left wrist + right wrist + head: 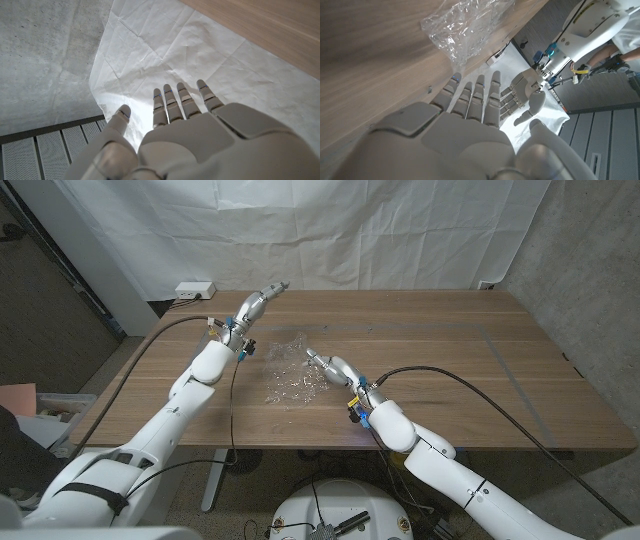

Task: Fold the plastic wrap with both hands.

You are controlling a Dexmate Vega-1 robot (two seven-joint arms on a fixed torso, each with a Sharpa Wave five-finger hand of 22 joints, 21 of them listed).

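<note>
The right arm [450, 465] came in over the near edge of the wooden table [450, 370], the nearest thing to the head camera, and its cable trailed back across the worktop toward the right edge. The table was the largest thing there, with a white backdrop sheet [300, 230] hanging behind its far edge. The left arm [150, 435] reached in across the left edge toward the far left corner.

The right hand [332, 367] lay low over the middle of the worktop, its fingers straight and apart, grasping nothing; in the right wrist view its fingertips [481, 82] pointed at the plastic wrap from just beside it. The left hand [257, 304] was raised near the far edge, released as well, fingers [182, 97] stretched out side by side with the white sheet beyond them.

The plastic wrap [288, 375], a crumpled clear sheet, lay on the worktop left of the middle, between the two hands and just beside the right one. Whether the right fingertips touched it could not be told. A white power strip [195, 289] sat at the far left corner.
</note>
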